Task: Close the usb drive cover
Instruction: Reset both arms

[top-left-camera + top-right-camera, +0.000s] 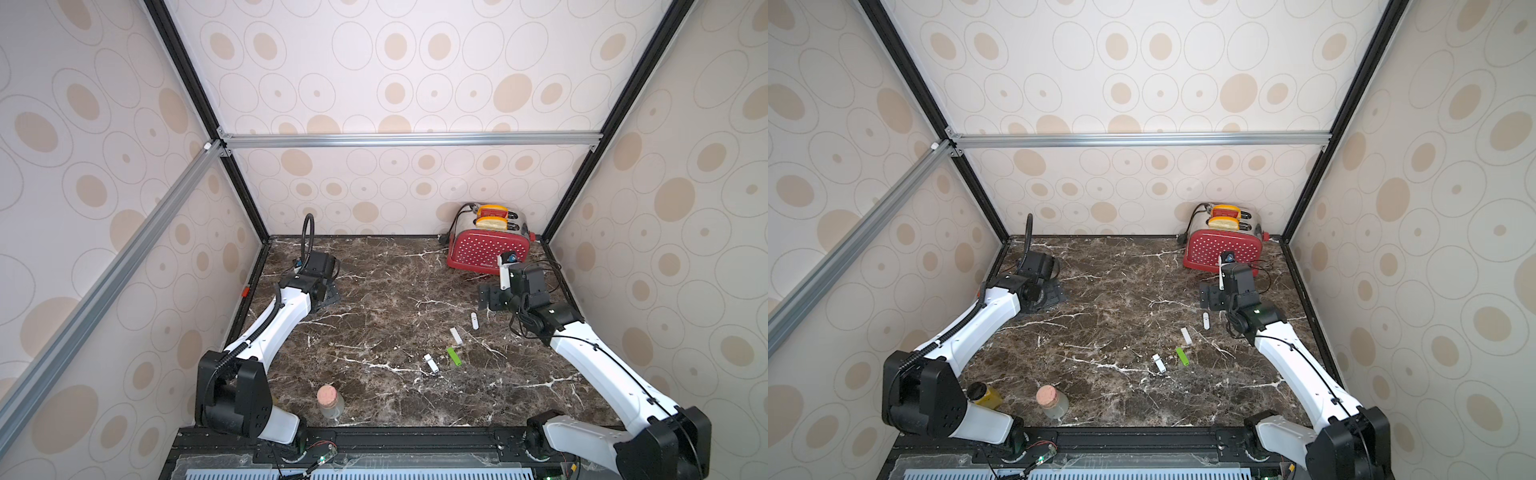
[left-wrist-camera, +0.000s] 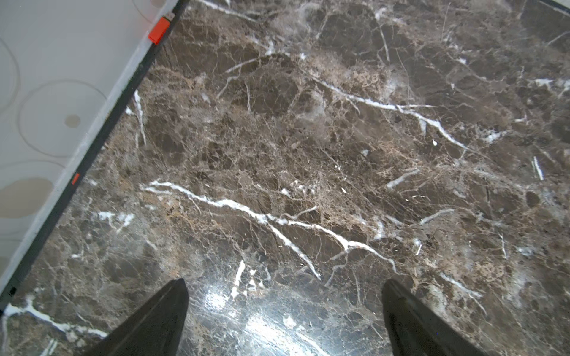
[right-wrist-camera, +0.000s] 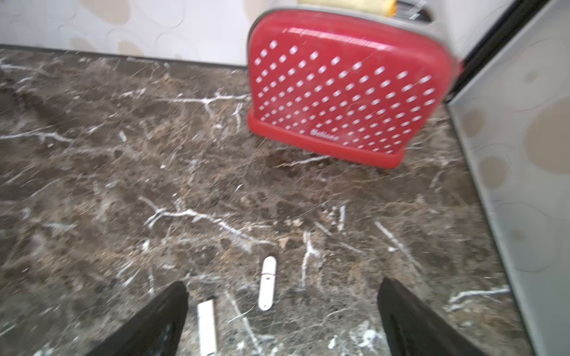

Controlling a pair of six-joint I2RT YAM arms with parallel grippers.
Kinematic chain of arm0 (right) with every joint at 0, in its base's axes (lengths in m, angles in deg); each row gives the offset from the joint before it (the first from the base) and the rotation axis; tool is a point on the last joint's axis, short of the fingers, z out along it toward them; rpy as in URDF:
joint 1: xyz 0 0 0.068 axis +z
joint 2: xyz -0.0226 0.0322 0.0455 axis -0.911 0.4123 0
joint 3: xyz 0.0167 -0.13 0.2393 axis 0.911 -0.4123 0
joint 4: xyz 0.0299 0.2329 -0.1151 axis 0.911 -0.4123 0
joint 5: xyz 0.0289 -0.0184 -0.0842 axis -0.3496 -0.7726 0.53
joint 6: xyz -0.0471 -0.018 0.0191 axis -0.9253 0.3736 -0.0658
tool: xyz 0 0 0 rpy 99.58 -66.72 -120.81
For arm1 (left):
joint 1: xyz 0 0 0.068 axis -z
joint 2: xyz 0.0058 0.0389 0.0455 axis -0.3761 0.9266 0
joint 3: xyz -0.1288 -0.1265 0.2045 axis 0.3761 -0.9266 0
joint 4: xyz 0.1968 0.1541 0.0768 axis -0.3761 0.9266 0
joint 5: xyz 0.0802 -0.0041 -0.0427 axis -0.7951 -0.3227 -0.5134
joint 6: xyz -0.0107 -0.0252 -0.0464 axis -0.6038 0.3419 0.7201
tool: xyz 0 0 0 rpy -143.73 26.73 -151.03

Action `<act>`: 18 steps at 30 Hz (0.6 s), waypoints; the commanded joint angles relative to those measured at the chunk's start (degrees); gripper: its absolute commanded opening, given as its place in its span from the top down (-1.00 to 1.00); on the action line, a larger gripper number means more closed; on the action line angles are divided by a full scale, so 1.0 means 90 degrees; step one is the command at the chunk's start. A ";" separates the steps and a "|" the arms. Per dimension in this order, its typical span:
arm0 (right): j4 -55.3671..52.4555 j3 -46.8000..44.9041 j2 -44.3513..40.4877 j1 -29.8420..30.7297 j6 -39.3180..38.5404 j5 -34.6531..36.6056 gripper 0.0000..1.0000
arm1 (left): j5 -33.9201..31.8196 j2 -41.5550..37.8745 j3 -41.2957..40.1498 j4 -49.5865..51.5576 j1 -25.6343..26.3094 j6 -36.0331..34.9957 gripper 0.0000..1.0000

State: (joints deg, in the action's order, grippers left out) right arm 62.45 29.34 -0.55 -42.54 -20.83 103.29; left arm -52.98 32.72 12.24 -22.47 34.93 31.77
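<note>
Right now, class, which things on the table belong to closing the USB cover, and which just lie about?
Job: rounded white USB drive, flat white USB drive, green USB drive, nearest white USB drive.
Lying about: toaster, corked bottle, yellow jar.

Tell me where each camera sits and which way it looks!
Top views: high at the front, facing down at the table and back wall; left arm and right arm show.
Left wrist: on the left arm, facing down at the table; its open jaws show.
Right wrist: on the right arm, facing the toaster and a white USB stick; its open jaws show.
Shared: top and right wrist views both show toaster and stick.
</note>
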 commanded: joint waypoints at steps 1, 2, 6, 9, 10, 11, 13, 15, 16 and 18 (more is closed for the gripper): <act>0.0620 -0.0475 -0.0174 0.0032 -0.1029 0.1614 -1.00 | -0.0594 -0.0234 -0.0147 -0.0420 -0.0029 -0.0508 -0.98; 0.1069 -0.0722 -0.0182 0.0029 -0.1334 0.1904 -1.00 | -0.0589 -0.0235 -0.0244 -0.0763 -0.0023 -0.0639 -0.98; 0.1979 -0.1227 0.0071 -0.0088 -0.2000 0.2469 -1.00 | -0.1044 -0.0432 -0.0611 -0.1312 -0.0024 -0.0769 -0.99; 0.3048 -0.1850 0.0165 -0.0353 -0.2003 0.2715 -1.00 | -0.1398 -0.0961 -0.1371 -0.2544 -0.0028 -0.1230 -0.98; 0.3351 -0.2008 0.0185 -0.0454 -0.2002 0.2468 -1.00 | -0.1554 -0.1081 -0.1575 -0.2879 -0.0029 -0.1412 -0.98; 0.3580 -0.2168 0.0238 -0.0546 -0.2086 0.2079 -1.00 | -0.1776 -0.1170 -0.1774 -0.3195 -0.0037 -0.1529 -0.98; 0.4193 -0.2418 0.0467 -0.0595 -0.2406 0.2006 -1.00 | -0.1974 -0.1212 -0.2026 -0.3735 -0.0053 -0.1895 -0.98; 0.4759 -0.2679 0.0694 -0.0632 -0.2691 0.1772 -1.00 | -0.2083 -0.1150 -0.2258 -0.4175 -0.0083 -0.2269 -0.98; 0.4924 -0.2774 0.0799 -0.0666 -0.2767 0.1564 -1.00 | -0.2138 -0.1112 -0.2386 -0.4367 -0.0135 -0.2344 -0.98; 0.5224 -0.2920 0.0975 -0.0722 -0.2677 0.1313 -1.00 | -0.2101 -0.1113 -0.2706 -0.4825 -0.0293 -0.2533 -0.98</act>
State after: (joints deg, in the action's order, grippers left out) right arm 100.17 4.62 6.86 -48.35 -42.66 118.72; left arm -68.54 22.56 -9.75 -56.41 33.99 14.70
